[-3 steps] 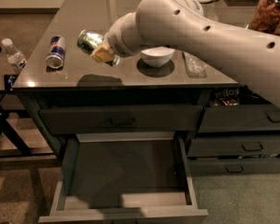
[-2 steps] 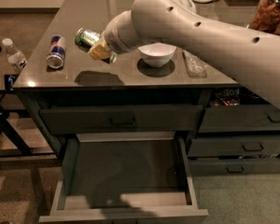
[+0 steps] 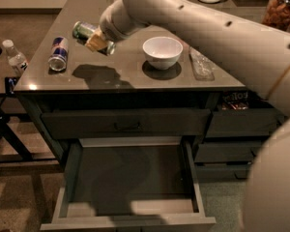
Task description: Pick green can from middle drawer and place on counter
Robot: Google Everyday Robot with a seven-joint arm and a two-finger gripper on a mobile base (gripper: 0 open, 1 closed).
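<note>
The green can (image 3: 85, 32) lies on its side in my gripper (image 3: 95, 40), held a little above the left part of the counter (image 3: 125, 76). My gripper is shut on the green can, its tan fingers (image 3: 96, 41) wrapped round the can's middle. The arm comes in from the upper right and crosses above the counter. The middle drawer (image 3: 130, 178) stands pulled open below, with a bare flat bottom. The can's shadow falls on the counter just under it.
A blue-and-silver can (image 3: 58, 53) lies on the counter's left edge. A white bowl (image 3: 162, 51) and a clear wrapped item (image 3: 201, 63) sit to the right. A water bottle (image 3: 14, 57) stands on a side stand at left. Closed drawers flank the open one.
My gripper has moved back over the counter with the green can, away from the front edge. The open drawer has stayed as it was.
</note>
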